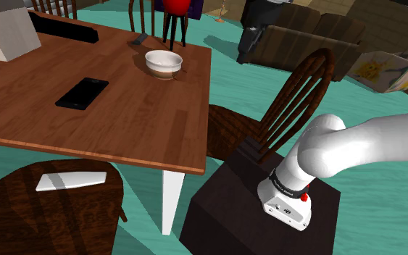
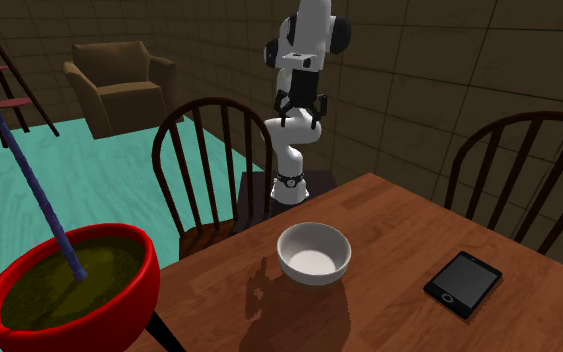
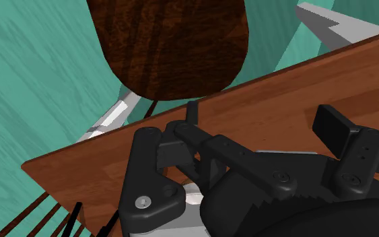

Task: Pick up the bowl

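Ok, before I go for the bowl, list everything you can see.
Bowl: one, white, on the table near its corner.
Phone: one, black, flat on the table, apart from the bowl.
Table: one, brown wood, white legs.
Chairs: four in the shoulder view, dark wood, round the table.
Plant pot: one, red, beside the table.
Armchair: one, brown, by the wall.
Sofa: one, dark brown, beyond the table.
Stand: one, dark box, beside the table.
Arm: one, white, on the stand.
Gripper: one, black, open, high over the stand, clear of the bowl.
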You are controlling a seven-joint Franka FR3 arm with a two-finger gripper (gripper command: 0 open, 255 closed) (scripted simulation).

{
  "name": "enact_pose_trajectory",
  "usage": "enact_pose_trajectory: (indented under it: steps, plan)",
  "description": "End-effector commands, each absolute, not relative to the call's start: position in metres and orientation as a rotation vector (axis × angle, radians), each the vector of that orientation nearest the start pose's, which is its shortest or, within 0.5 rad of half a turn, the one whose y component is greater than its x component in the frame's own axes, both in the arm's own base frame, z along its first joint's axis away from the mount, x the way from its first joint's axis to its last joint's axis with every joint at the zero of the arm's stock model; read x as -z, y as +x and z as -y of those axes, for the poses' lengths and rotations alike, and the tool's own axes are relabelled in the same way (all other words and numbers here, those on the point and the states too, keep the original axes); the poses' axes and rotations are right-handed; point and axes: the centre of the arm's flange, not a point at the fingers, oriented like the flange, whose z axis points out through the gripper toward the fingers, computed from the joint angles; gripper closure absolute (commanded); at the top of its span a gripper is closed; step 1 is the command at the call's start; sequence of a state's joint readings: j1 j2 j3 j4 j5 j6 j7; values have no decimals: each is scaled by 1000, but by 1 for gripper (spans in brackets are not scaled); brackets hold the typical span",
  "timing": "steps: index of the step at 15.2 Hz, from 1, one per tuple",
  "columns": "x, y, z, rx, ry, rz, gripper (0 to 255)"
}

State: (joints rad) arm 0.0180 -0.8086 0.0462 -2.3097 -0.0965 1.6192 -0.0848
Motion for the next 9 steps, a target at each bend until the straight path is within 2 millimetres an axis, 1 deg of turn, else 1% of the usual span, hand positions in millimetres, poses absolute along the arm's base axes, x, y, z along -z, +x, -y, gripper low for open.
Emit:
enact_pose_trajectory:
  steps: [1,9]
  plan:
    - [-625,305,-15,189,-3261,222,0]
    - [-592,407,-35,150,-3268,278,0]
